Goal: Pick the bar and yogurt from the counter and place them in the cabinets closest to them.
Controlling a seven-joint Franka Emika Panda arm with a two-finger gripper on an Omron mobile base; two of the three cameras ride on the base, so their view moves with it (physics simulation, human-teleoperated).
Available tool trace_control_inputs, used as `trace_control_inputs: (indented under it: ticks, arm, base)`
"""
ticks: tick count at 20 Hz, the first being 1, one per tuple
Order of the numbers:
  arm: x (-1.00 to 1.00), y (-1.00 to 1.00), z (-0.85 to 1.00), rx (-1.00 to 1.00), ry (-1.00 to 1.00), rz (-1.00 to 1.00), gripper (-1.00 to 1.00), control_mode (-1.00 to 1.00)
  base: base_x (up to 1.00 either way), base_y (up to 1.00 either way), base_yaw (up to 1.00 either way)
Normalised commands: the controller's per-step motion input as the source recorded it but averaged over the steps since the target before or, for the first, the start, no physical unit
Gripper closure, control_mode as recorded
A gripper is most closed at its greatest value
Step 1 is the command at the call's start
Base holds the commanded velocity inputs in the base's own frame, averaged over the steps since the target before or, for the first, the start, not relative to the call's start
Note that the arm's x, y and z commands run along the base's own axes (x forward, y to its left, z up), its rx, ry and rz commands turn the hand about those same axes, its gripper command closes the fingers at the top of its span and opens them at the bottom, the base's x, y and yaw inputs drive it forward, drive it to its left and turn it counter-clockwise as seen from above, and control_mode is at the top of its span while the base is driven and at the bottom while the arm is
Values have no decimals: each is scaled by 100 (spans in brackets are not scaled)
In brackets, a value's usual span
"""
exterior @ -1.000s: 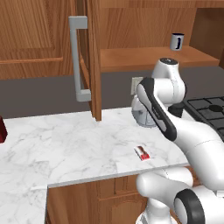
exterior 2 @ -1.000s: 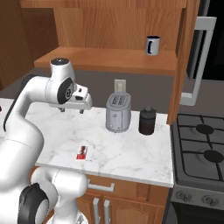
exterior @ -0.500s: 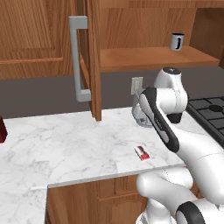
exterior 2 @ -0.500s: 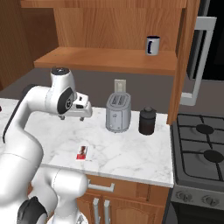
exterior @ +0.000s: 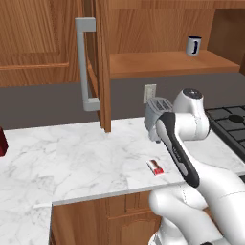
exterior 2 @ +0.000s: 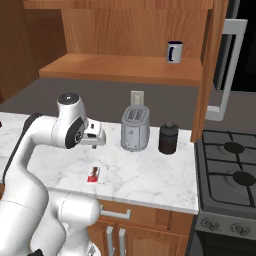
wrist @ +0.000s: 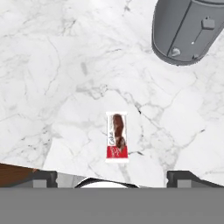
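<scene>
White marble counter (wrist: 57, 70) below, with the bar (wrist: 117, 137) lying flat near its front edge, in front of the toaster (wrist: 188, 30) and well clear of it. Seen from the hand camera: bar between the two finger tips (wrist: 41, 178) sideways and a little ahead of them, long axis running straight away from the camera, so crosswise to the line joining the tips, red end nearest, dark end farthest. Jaws spread wide, nothing between them, well above the packet and not touching it. From the right base camera, gripper (exterior 2: 95, 137) hanging over the counter (exterior 2: 150, 175) just behind and above the bar (exterior 2: 93, 174), pointing down. Judged from this: close across the bar's narrow width already lined up; mostly a straight descent left, with a small shift forward to centre over the wrapper. Open wooden cabinet shelf (exterior 2: 120, 69) directly above, probably the nearest place for it.
</scene>
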Motion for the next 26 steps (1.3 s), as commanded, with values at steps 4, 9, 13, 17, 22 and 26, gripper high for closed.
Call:
trace_control_inputs:
  ticks: [4, 9, 13, 17, 22, 26]
  arm:
    - [0, 0, -26, 0, -3, 1, -100, -100]
    - [0, -2, -25, 0, -3, 1, -100, -100]
    - [1, -4, -26, 0, 0, 0, -100, -100]
    - [3, -2, -28, 0, 0, 0, -100, -100]
    - [9, 0, -29, 0, 0, 0, -100, -100]
    - [8, 0, -30, 4, 0, 0, -100, -100]
  base:
    - [0, 0, 0]
    - [0, 0, 0]
    - [0, 0, 0]
    - [0, 0, 0]
    - [0, 0, 0]
    - [0, 0, 0]
